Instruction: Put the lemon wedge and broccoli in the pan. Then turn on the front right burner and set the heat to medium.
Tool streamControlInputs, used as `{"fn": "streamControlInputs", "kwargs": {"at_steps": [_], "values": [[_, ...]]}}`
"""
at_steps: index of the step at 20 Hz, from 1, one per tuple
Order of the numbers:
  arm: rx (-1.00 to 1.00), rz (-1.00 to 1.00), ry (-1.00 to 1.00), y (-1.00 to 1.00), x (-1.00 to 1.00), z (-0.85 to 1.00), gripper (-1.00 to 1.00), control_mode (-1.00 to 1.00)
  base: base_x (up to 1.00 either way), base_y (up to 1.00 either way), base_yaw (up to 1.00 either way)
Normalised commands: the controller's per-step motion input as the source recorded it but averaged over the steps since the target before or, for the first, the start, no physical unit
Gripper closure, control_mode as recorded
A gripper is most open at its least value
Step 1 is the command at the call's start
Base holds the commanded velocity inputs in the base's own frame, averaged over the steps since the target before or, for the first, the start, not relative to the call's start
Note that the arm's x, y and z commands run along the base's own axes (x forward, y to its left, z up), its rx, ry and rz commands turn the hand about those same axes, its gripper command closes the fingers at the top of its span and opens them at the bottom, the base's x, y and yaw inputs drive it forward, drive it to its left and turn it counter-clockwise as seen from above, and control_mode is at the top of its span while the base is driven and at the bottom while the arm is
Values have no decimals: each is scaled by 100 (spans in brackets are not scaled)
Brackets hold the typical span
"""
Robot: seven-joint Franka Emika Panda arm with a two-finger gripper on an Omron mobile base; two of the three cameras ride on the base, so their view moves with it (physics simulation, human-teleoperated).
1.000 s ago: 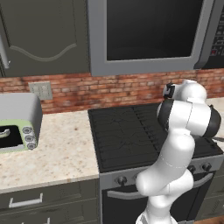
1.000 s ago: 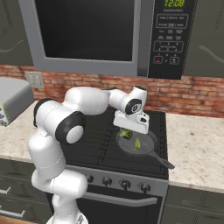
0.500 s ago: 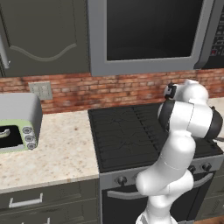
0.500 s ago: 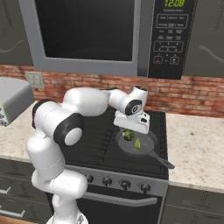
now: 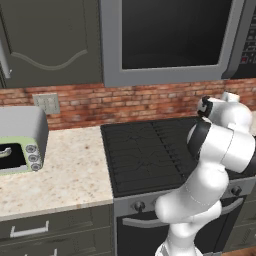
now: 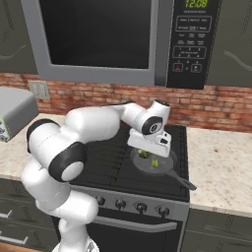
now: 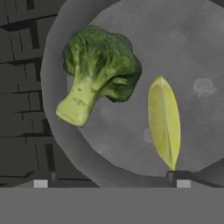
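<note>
In the hand view, going left to right, the broccoli [image 7: 98,72] lies on its side in the pan [image 7: 175,39] with its stem toward the rim, and the lemon wedge [image 7: 164,122] lies just beside it, apart from it. The gripper [image 7: 111,181] hangs above them with its fingers [image 7: 40,183] spread wide, holding nothing. So the loading looks finished; what is left is to light the front right burner [image 6: 162,179] and set it to medium at the stove knobs [image 6: 140,206]. The right base view shows the pan's long handle [image 6: 184,183] pointing toward the counter [image 6: 221,162]; the left base view adds the toaster oven [image 5: 20,140] far left.
</note>
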Motion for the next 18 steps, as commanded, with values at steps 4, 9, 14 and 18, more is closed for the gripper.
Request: {"fn": "streamControlInputs", "kwargs": {"at_steps": [4, 9, 14, 18], "values": [[0, 0, -1, 0, -86, 23, -100, -100, 0, 0, 0], [0, 0, -2, 0, -77, 29, -100, -100, 0, 0, 0], [0, 0, -9, 1, -74, 6, -100, -100, 0, 0, 0], [0, 1, -10, 0, -74, 0, -100, -100, 0, 0, 0]]}}
